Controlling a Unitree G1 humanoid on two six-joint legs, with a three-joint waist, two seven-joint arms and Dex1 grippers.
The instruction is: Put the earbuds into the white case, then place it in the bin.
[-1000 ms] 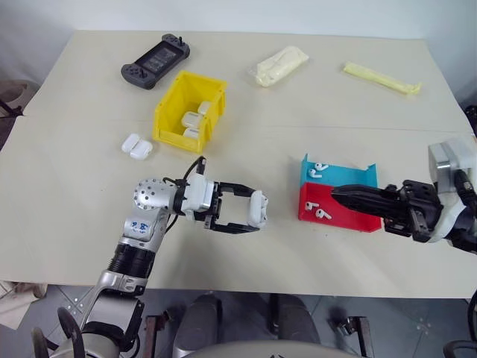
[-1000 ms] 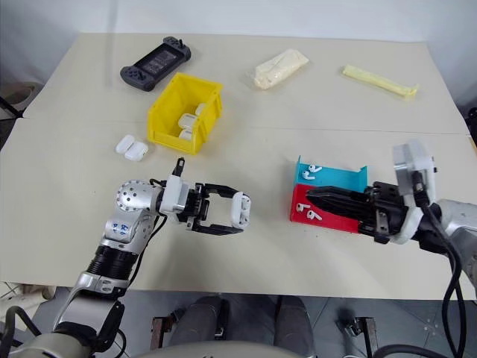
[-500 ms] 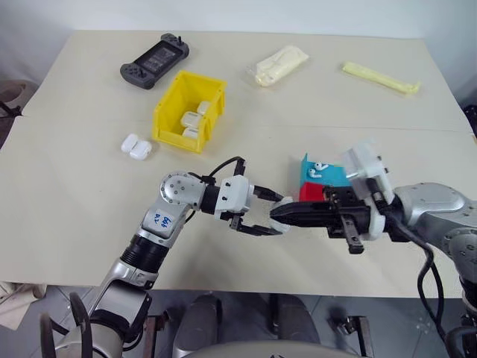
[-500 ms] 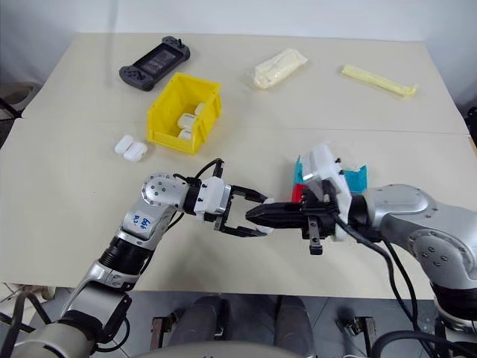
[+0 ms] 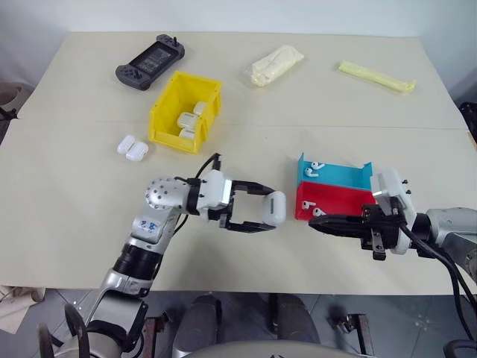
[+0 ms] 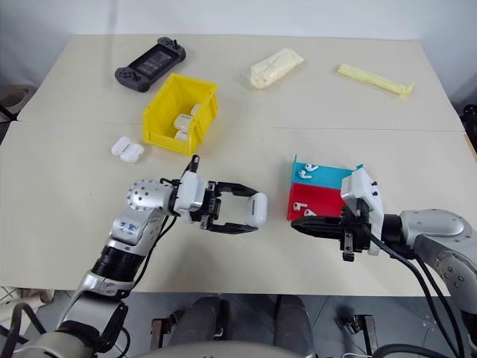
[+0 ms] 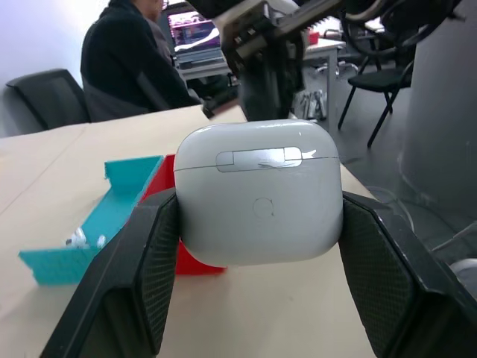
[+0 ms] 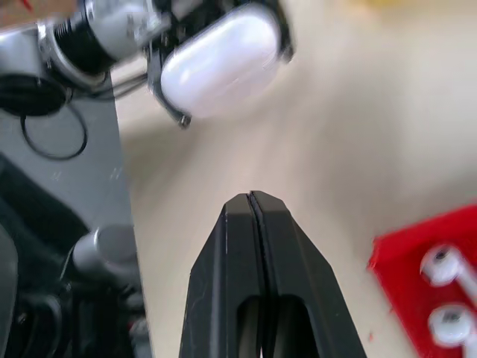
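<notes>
Right now I have the white case (image 5: 275,208) clamped between the two fingers of the left gripper (image 5: 262,209), held up off the table (image 5: 82,186) with its lid shut and the fingers pointing across toward the red tray (image 5: 339,203). The case's long axis lies roughly level in the grip. The right gripper (image 5: 316,222) sits just in front of the red tray, fingers pressed together and empty, tip aimed back at the case — near it but not touching. The earbuds (image 5: 320,212) lie in the red tray, just beside the right fingers, so I judge that arm the nearer one for picking. The bin (image 5: 158,119) lies well apart from the tray, beyond the left arm.
</notes>
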